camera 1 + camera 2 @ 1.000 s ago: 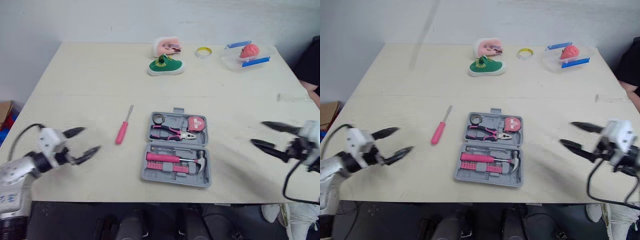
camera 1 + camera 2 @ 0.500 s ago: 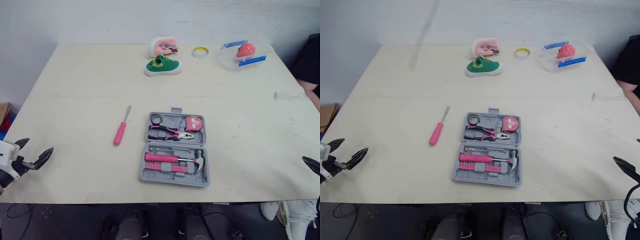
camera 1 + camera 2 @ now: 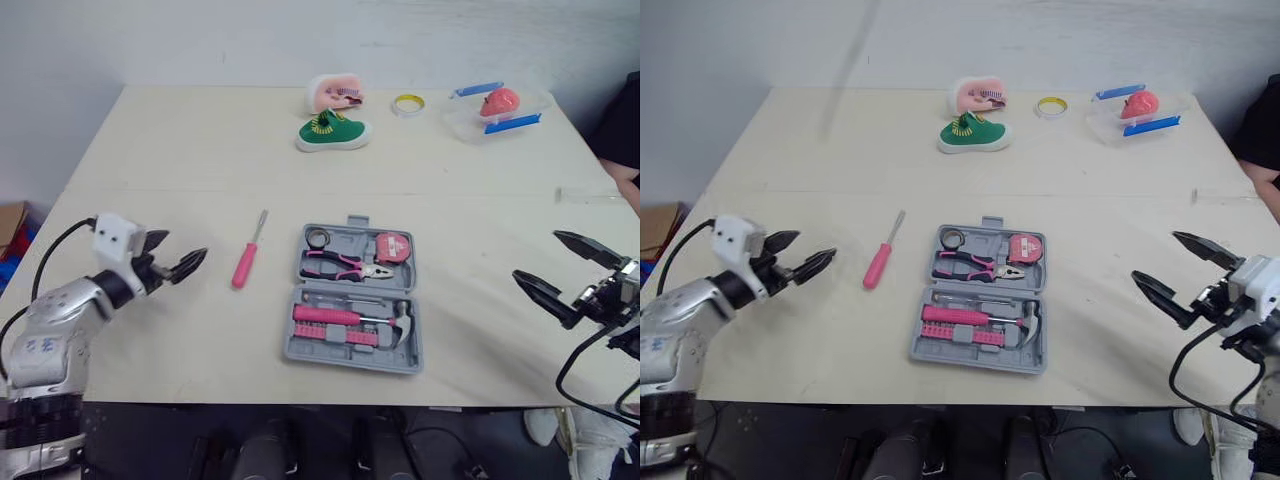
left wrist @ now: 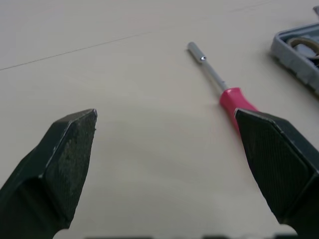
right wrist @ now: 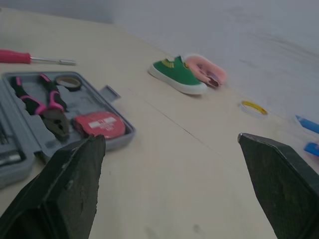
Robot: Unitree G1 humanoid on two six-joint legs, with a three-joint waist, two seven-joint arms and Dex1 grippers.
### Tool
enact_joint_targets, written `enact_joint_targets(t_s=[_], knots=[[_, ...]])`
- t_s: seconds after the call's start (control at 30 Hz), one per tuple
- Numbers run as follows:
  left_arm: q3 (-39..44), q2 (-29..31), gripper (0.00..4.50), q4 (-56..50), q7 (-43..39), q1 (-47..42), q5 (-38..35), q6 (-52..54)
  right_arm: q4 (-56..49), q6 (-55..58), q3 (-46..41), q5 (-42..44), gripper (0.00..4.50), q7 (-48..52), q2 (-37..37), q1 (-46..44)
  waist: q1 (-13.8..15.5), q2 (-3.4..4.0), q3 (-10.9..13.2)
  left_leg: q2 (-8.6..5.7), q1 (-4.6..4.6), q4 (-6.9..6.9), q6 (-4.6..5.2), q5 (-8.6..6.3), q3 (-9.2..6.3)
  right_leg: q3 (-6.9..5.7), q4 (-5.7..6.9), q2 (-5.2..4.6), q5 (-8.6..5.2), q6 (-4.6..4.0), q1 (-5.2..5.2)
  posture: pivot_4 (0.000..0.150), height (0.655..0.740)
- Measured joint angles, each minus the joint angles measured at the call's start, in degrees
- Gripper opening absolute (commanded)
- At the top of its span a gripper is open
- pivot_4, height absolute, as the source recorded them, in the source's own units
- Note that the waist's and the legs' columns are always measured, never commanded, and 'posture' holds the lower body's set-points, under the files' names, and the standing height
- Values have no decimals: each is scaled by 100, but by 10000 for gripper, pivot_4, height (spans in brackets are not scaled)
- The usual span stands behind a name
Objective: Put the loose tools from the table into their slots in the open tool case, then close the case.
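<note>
Both arms back in over the table since half a second ago, when they were out at its side edges. Left gripper fingers apart, empty, pointing at the screwdriver, which lies loose just left of the tool case, not touching it. Right gripper fingers wide apart, empty, well right of the case. Case open and flat near the front edge; hammer, pliers and tape measure seated inside. Tape measure's white marking too small to read. Tabletop pale wood, seam running across mid-depth. Far edge: green shoe, yellow tape ring, clear container. Plain pale wall behind.
</note>
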Motion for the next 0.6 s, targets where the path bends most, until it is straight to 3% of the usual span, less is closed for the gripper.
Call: enact_joint_targets(t_s=[0.23,0.57,0.6], knots=[[-752,-545,45000,-517,1144,-621,209,1672,-749,226,522,4,44376,-197,258,-150,19,-1,0,1,0,3,1,6,1,4,0,10,0,0,-1,1500,7400],[-1070,-1201,45000,-493,1913,-801,614,2473,-1179,422,847,4,44376,-205,313,-367,137,-2,0,0,-1,18,3,7,1,5,-5,6,0,0,0,1500,7400],[-1069,-1252,39314,-484,1953,-810,643,2471,-1236,424,853,4,45000,-204,313,-368,150,-2,0,0,0,18,2,7,0,5,-4,5,0,0,0,1500,7400]])
